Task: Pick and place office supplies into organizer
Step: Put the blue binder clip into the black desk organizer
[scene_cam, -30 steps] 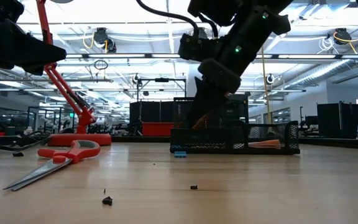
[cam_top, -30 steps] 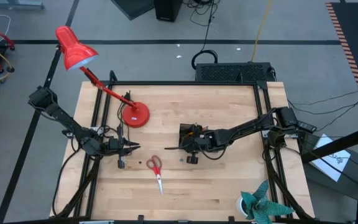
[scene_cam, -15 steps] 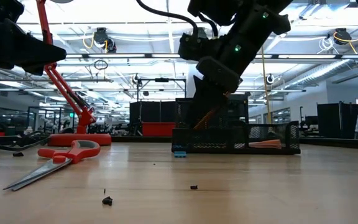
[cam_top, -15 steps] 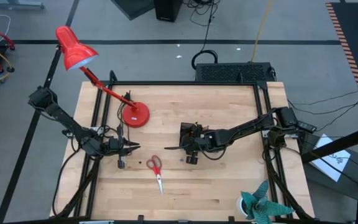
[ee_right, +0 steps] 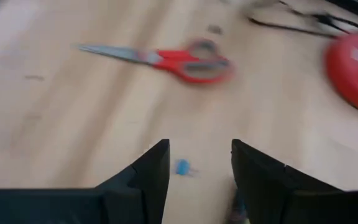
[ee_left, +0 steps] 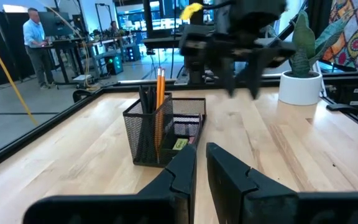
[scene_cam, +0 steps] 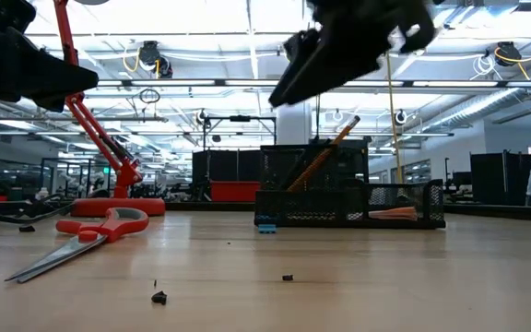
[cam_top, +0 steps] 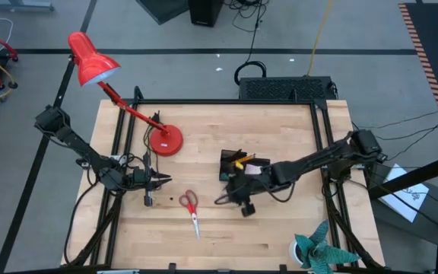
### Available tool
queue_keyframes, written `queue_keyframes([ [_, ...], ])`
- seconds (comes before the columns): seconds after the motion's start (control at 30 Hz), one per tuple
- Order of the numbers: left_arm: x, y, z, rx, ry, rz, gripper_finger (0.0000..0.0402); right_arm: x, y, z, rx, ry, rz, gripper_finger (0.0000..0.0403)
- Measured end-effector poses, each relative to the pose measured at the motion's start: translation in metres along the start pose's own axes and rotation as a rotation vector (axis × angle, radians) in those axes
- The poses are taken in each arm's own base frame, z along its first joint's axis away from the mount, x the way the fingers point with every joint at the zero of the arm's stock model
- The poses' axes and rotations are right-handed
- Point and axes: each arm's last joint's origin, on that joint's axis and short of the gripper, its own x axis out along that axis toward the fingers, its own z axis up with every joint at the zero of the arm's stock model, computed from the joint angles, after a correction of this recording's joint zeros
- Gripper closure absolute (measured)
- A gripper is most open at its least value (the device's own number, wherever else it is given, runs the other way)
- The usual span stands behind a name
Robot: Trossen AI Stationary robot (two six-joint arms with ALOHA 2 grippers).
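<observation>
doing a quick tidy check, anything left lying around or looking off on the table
The red-handled scissors lie loose on the bare table, away from the organizer. A small blue clip sits on the wood below the open right gripper. Tiny dark bits dot the near tabletop.

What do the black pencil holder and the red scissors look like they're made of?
The organizer looks like black wire mesh, probably metal: the pencils show through its gridded walls. The scissors have glossy red handles, likely plastic, and pale grey blades with a dull sheen that suggests steel, though their look alone cannot confirm it.
</observation>
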Motion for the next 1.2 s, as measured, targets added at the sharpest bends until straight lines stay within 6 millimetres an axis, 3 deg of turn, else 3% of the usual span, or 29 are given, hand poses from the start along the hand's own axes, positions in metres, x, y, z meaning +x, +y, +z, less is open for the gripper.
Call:
queue_keyframes([
  [0.13, 0.000, 0.000, 0.000, -0.001, -0.001, 0.000, 0.0355, 0.003, -0.005, -0.002, 0.050, -0.016, 0.104, 0.0242],
  [0.37, 0.000, 0.000, 0.000, -0.003, -0.003, 0.000, 0.0355, 0.036, -0.006, -0.016, -0.002, 0.035, 0.141, 0.0240],
  [0.6, 0.000, 0.000, 0.000, -0.001, -0.002, 0.000, 0.0355, 0.059, -0.008, -0.025, -0.042, 0.059, 0.004, 0.0255],
  [0.77, 0.000, 0.000, 0.000, 0.006, 0.000, 0.000, 0.0355, 0.072, -0.005, -0.033, -0.050, 0.089, 0.029, 0.0267],
  [0.93, 0.000, 0.000, 0.000, 0.009, 0.004, 0.000, 0.0355, 0.083, -0.001, -0.039, -0.067, 0.094, 0.044, 0.0297],
  [1.2, 0.000, 0.000, 0.000, 0.009, 0.004, 0.000, 0.0355, 0.085, -0.008, -0.040, -0.069, 0.106, -0.063, 0.0381],
])
